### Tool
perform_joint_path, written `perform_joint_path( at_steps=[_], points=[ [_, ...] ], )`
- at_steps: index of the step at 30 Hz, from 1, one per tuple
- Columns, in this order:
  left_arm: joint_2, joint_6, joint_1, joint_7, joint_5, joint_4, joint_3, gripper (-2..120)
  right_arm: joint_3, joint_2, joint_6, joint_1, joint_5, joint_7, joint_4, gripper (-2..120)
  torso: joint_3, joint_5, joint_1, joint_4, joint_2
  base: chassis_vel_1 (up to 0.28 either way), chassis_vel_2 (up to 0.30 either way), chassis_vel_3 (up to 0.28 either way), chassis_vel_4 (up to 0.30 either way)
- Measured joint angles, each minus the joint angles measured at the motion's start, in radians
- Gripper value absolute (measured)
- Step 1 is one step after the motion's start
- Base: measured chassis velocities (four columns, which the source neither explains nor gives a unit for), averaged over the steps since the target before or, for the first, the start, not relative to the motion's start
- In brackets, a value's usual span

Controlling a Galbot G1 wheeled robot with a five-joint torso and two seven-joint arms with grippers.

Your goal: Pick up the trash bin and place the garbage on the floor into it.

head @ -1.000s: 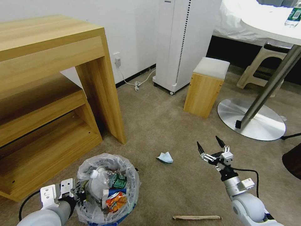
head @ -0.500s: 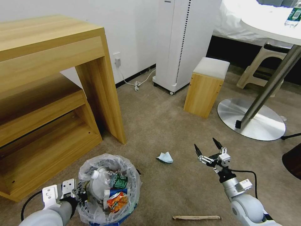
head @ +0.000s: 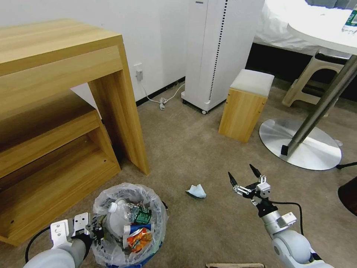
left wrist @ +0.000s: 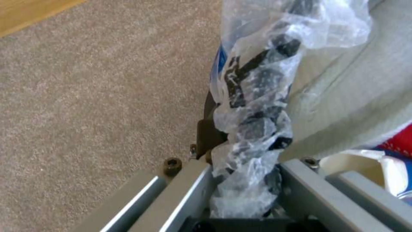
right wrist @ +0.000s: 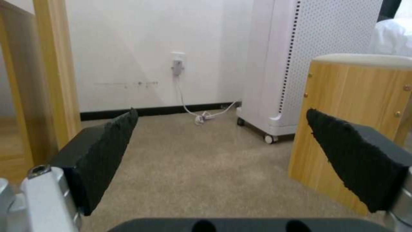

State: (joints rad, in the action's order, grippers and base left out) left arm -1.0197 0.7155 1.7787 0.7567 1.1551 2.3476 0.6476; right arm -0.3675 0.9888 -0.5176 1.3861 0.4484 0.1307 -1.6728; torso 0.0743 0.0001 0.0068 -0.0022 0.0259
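Tissue [head: 196, 191] on the carpet looks light and soft, best pinched at its raised middle by the wide-open, empty right gripper [head: 243, 176].

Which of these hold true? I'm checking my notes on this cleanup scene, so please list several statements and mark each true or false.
1. The left end effector grips the trash bin at its bag-lined rim. True.
2. The right end effector holds the tissue. False: it is open and empty, beside the tissue.
3. A bottle lies inside the bin. True.
4. The wooden stick is in the bin. False: it lies on the floor.
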Motion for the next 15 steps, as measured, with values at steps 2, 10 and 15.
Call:
perform_joint_path(
  at_steps=[2, 10, 15],
  points=[
    [-0.011, 0.002, 0.006, -0.005, -0.015, 0.000, -0.006, 0, 0.001, -0.002, 0.000, -0.003, -0.038, -0.045, 0.010, 100, 0.000, 0.0000, 0.000, 0.0000, 0.000, 0.000, 0.000, 0.000, 0.000],
    [-0.034, 0.006, 0.018, -0.016, -0.062, -0.005, -0.029, 0, -0.003, -0.013, 0.034, 0.016, -0.108, -0.106, 0.041, 100, 0.000, 0.0001, 0.000, -0.0001, 0.000, 0.000, 0.000, 0.000, 0.000],
    [-0.052, 0.009, 0.019, -0.023, -0.082, -0.012, -0.042, 0, 0.026, 0.000, 0.035, 0.009, -0.076, -0.094, 0.048, 100, 0.000, 0.0000, 0.000, 0.0000, 0.000, 0.000, 0.000, 0.000, 0.000]
  ],
)
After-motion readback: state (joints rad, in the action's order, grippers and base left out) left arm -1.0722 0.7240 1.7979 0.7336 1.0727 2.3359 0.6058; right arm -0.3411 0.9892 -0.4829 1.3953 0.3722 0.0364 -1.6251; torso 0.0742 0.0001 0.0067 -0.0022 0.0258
